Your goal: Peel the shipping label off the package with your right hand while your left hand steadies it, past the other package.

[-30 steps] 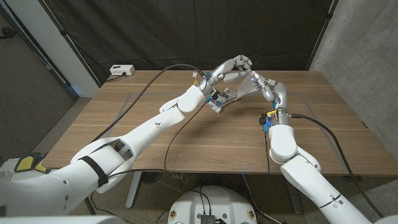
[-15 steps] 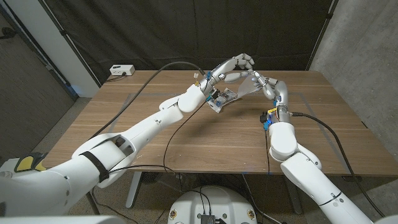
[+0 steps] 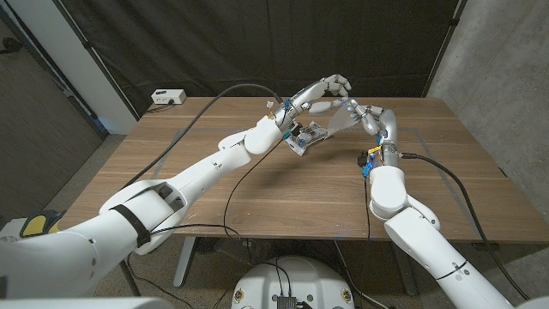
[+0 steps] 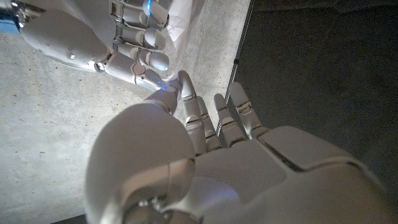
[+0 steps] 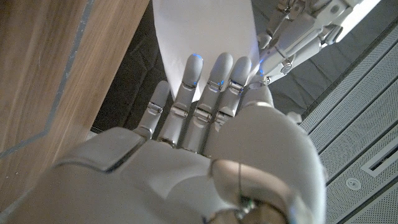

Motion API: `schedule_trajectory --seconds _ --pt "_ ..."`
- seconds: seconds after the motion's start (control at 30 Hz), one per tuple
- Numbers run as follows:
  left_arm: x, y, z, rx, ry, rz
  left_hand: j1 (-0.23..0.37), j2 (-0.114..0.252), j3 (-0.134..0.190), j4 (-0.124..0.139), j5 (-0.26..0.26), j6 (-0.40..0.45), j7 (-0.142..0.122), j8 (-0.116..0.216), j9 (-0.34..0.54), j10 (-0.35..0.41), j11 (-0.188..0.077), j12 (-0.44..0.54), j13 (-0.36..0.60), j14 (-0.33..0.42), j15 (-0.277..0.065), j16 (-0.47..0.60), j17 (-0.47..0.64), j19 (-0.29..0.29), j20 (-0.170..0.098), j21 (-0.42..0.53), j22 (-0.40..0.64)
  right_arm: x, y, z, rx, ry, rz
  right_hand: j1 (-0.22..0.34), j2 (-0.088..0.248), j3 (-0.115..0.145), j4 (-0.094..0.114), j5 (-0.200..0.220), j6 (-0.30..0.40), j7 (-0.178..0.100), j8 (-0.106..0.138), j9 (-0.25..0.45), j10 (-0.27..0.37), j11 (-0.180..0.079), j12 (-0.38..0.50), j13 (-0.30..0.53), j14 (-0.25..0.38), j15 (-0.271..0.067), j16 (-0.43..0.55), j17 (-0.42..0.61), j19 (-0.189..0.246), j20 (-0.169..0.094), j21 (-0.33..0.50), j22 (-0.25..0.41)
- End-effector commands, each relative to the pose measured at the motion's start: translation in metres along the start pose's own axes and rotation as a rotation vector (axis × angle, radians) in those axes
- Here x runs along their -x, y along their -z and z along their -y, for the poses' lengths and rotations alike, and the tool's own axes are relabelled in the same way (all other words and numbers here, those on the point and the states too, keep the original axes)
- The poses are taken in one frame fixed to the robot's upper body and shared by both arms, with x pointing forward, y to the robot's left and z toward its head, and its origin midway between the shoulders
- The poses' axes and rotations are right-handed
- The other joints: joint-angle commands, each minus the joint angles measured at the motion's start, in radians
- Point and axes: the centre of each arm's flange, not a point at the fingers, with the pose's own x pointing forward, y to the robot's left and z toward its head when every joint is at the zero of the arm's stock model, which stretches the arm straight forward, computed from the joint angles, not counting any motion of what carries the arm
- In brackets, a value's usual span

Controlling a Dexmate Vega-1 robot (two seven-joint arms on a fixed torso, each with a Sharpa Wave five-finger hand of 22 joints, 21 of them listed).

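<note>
- My left hand [image 3: 319, 93] and right hand [image 3: 367, 118] meet at upper centre, fingers gripping the white package [image 3: 336, 123] above the desk [image 3: 283, 184].
- Label indistinguishable.

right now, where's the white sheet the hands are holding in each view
Head view: white sheet raised over the table's far middle, between both hands.
Left wrist view: pale strip beside the right hand.
Right wrist view: sheet beyond the fingers.
Shared landmark: the right hand.

bare table [image 3: 283, 193] lies open nearer the robot; a black cable [image 3: 244, 176] crosses it.
</note>
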Motion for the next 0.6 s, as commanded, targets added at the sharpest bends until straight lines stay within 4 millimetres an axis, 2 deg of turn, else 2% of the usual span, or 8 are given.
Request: schedule_trajectory --seconds 0.03,0.1,0.17,0.27,0.47,0.6 --pt "-0.003 0.003 0.002 -0.008 -0.028 0.01 0.004 0.01 0.013 -0.009 0.003 0.042 -0.036 0.047 0.003 0.049 -0.042 -0.003 0.001 0.012 -0.075 -0.003 0.003 -0.002 -0.007 0.0 0.002 -0.006 -0.001 -0.002 -0.034 -0.05 0.02 0.045 0.002 0.023 -0.017 -0.002 0.024 0.0 0.002 -0.006 0.019 -0.009 0.011 0.001 0.011 -0.102 0.019 0.005 0.006 -0.003 0.005 0.021" --pt "-0.003 0.004 0.003 -0.008 -0.036 0.005 0.004 0.01 0.013 -0.009 0.003 0.041 -0.036 0.047 0.003 0.051 -0.042 -0.003 0.0 0.013 -0.075 -0.003 0.003 -0.002 -0.007 0.0 0.001 -0.007 -0.001 -0.002 -0.031 -0.058 0.049 0.073 0.009 0.042 -0.02 0.003 0.045 0.0 0.002 -0.014 0.045 -0.011 0.021 -0.003 0.022 -0.109 0.034 0.009 0.009 -0.008 0.006 0.035" --pt "-0.003 0.006 0.003 -0.001 -0.037 0.001 0.003 0.01 0.013 -0.009 0.004 0.041 -0.037 0.048 0.002 0.052 -0.043 -0.004 -0.001 0.013 -0.075 -0.004 0.002 -0.001 -0.007 0.0 0.0 -0.008 0.0 -0.003 -0.031 -0.058 0.062 0.111 0.017 0.07 -0.021 0.014 0.071 -0.01 0.004 -0.018 0.065 -0.028 0.037 0.006 0.03 -0.129 0.061 0.032 0.018 -0.021 0.007 0.058" --pt "-0.004 0.008 0.003 0.015 -0.035 -0.006 0.002 0.01 0.012 -0.009 0.004 0.04 -0.035 0.049 0.003 0.051 -0.042 -0.004 0.0 0.014 -0.075 -0.004 0.002 0.0 -0.006 0.0 -0.001 -0.009 0.0 -0.004 -0.009 -0.043 0.115 0.138 0.015 0.09 -0.022 0.021 0.077 0.002 0.003 -0.015 0.073 -0.027 0.049 0.017 0.028 -0.136 0.077 0.053 0.023 -0.028 0.007 0.079" --pt "-0.005 0.015 0.004 0.109 -0.014 -0.043 0.0 0.011 0.013 -0.009 0.004 0.039 -0.036 0.051 0.004 0.051 -0.038 -0.004 0.001 0.015 -0.074 -0.005 0.001 0.001 -0.006 0.001 -0.002 -0.011 -0.001 -0.006 0.017 -0.009 0.165 0.149 0.013 0.111 -0.012 0.027 0.077 0.012 0.002 -0.007 0.061 -0.03 0.067 0.047 0.01 -0.143 0.1 0.097 0.022 -0.046 0.0 0.104" --pt "-0.007 0.024 0.002 0.229 0.014 -0.098 0.0 0.012 0.013 -0.01 0.003 0.035 -0.032 0.055 0.01 0.049 -0.039 -0.004 0.002 0.015 -0.075 -0.006 0.001 0.0 -0.005 0.001 -0.002 -0.012 0.0 -0.008 0.026 0.008 0.17 0.151 0.014 0.119 -0.009 0.031 0.076 0.019 0.002 -0.003 0.056 -0.029 0.072 0.056 0.002 -0.143 0.106 0.114 0.02 -0.047 -0.002 0.111"
